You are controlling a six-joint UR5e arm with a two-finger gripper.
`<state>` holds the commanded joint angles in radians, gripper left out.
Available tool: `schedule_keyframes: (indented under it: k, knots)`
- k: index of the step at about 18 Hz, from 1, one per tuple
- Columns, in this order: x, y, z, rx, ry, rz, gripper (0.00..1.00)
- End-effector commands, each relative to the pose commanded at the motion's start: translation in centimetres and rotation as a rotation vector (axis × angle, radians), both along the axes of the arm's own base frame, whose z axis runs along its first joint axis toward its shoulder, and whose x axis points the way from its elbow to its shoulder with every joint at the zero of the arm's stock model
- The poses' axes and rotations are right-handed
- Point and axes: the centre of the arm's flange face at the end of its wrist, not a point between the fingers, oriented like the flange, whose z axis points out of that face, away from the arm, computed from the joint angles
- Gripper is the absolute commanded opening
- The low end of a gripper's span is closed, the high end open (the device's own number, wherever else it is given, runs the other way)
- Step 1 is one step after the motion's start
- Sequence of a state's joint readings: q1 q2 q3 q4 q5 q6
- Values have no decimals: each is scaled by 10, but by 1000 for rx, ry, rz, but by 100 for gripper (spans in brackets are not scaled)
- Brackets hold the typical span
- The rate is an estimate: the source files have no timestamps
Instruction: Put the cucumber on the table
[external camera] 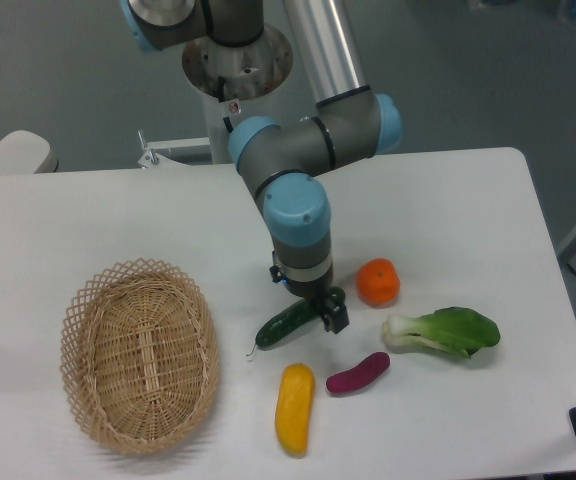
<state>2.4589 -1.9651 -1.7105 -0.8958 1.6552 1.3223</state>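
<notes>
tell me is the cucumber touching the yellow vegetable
Apart. The fixed camera shows a clear strip of white table between the cucumber and the yellow vegetable below it.

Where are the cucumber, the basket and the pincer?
cucumber (286,325), fixed camera, on its dark green middle.
basket (86,300), fixed camera, on its woven rim.
pincer (330,317), fixed camera, at its fingertips by the cucumber's right end.

**One fixed view from above**

A single camera looks down at my table (118,215) from its front edge, high and fairly near, facing my base (236,60) at the far side. No second view.
</notes>
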Motion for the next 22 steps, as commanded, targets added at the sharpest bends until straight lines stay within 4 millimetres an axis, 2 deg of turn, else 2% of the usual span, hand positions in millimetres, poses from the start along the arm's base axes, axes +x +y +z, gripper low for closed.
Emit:
schedule_keyframes:
  k: [3,5,10,13,15,19,22]
  knots:
    - [-26,0,42,67,56,23,100]
    - [-37,4,64,101,86,27,100]
    - [-75,-17,96,134,124,38,100]
    - [-94,-37,101,86,129,-83,100]
    - [-103,-57,111,66,124,-156,100]
    - [-118,-87,119,40,101,-276,100]
    - [-118,-89,118,38,98,-289,100]
